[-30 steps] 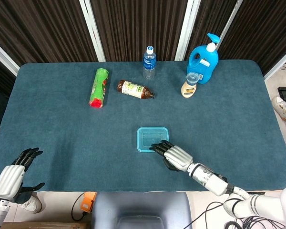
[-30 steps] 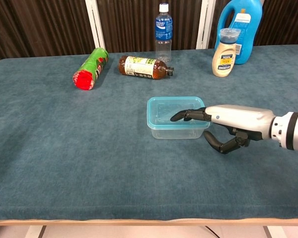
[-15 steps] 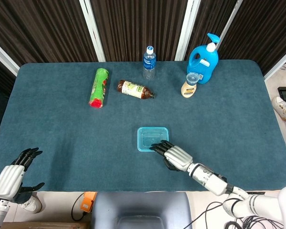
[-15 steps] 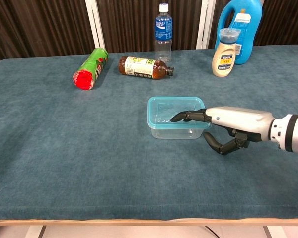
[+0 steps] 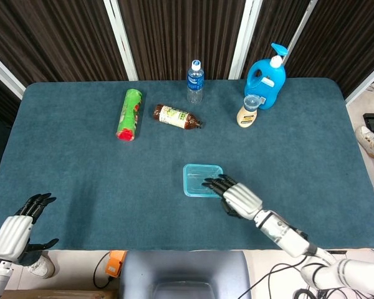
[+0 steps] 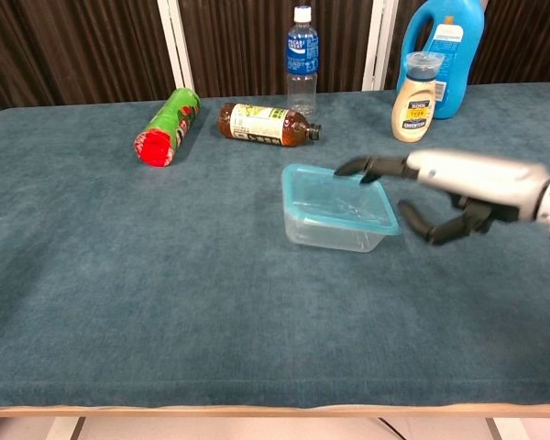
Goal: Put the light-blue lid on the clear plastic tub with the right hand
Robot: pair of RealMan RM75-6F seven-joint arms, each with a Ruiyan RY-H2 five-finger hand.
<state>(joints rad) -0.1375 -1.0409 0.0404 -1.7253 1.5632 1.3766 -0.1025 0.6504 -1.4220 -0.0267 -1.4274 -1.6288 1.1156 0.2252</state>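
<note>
Chest view shows the right hand (image 6: 445, 197) lifted, fingers spread, holding nothing, just beside the clear plastic tub (image 6: 337, 218), which looks tilted with the light-blue lid (image 6: 341, 197) on it. Best press evenly along the rim.

- You have a table (image 5: 81, 168) covered in dark teal cloth.
- Along its far side lie a green can (image 5: 129, 114) and a brown bottle (image 5: 176, 117), both on their sides.
- A water bottle (image 5: 195, 81), blue jug (image 5: 266, 77) and beige squeeze bottle (image 5: 248, 111) stand upright.
- The lidded clear plastic tub (image 5: 201, 180) sits mid-table, tilted in your chest view.
</note>
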